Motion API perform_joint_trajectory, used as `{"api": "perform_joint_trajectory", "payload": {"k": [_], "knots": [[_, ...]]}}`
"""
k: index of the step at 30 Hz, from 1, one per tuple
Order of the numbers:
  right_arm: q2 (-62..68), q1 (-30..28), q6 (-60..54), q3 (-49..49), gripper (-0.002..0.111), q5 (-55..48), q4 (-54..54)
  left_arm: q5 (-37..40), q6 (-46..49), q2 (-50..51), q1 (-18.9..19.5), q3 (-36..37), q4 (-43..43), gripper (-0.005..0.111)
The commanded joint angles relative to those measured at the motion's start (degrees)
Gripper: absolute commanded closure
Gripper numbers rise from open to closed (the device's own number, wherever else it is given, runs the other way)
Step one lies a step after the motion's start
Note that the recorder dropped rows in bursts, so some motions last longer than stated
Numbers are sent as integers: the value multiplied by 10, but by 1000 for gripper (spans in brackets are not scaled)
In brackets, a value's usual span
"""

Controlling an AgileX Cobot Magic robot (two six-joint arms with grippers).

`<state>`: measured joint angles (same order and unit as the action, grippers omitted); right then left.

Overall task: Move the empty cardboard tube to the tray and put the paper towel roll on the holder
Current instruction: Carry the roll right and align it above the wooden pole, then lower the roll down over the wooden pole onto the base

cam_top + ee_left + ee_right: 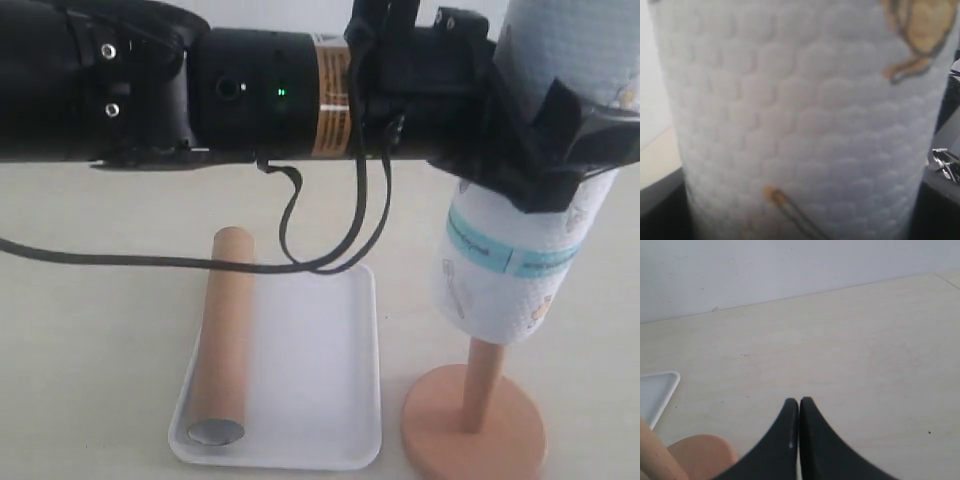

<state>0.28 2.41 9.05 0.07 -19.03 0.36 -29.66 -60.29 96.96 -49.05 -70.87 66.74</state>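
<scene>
The paper towel roll (510,270) hangs slightly tilted over the holder (475,425), and the holder's post (483,385) goes up into the roll's core. My left gripper (560,150) reaches across from the left and is shut on the roll's middle. In the left wrist view the roll (805,125) fills almost the whole picture. The empty cardboard tube (222,335) lies lengthwise in the tray (320,380), along its left side. My right gripper (799,402) is shut on nothing above bare table, with the holder's base (700,455) and a tray corner (660,390) beside it.
The left arm's black body (250,90) spans the top of the exterior view, and its cables (320,250) droop down over the tray's far end. The holder stands just right of the tray on the pale tabletop (90,330).
</scene>
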Motion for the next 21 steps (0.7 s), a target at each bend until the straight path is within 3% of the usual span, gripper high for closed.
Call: {"api": "perform_joint_trajectory", "payload": {"k": [1,5,13,21], "knots": [[-3,-2,-1,-1,108,1,-4,-18,87,2,-1,38,-81,103],[-3,-2,-1,-1,108,1,-4,-124,219,37,-1,84,-220,103],[-3,-2,-1,-1,108,1,-4,-198,291,139,-1,102,-249,103],[-3,-2,-1,-1,108,1,-4,-276,421,189,-1,129,-376,103]]}}
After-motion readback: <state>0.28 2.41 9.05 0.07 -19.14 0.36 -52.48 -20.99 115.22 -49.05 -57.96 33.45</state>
